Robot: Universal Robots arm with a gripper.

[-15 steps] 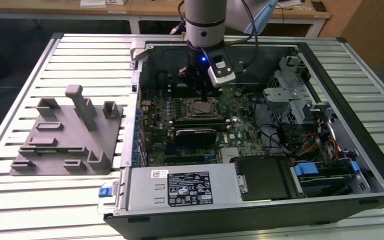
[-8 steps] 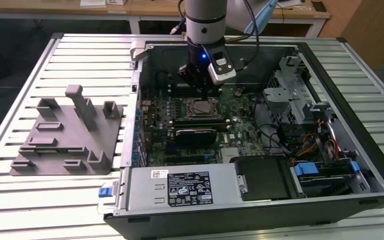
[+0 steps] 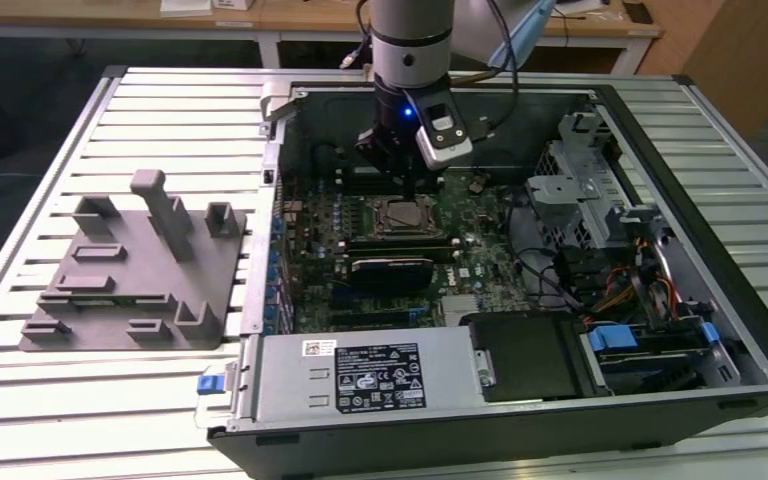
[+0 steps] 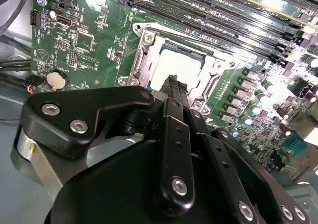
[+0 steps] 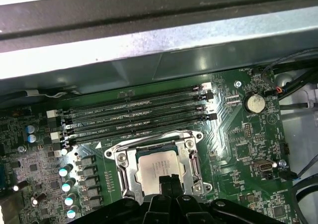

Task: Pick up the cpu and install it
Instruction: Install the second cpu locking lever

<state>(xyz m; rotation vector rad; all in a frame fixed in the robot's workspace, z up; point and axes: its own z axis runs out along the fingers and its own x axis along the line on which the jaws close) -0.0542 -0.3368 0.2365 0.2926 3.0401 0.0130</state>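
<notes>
The cpu, a small square chip with a pale silvery top, lies flat inside the metal-framed socket on the green motherboard. It also appears in the second wrist view and in the exterior view. My gripper hangs just above the chip's near edge, its two black fingertips pressed together with nothing between them. In the exterior view the gripper stands over the socket inside the open computer case.
Several memory slots run beside the socket, and a coin battery sits past them. A black finned block, a power supply and a drive cage fill the case. A grey fixture stands on the slatted table.
</notes>
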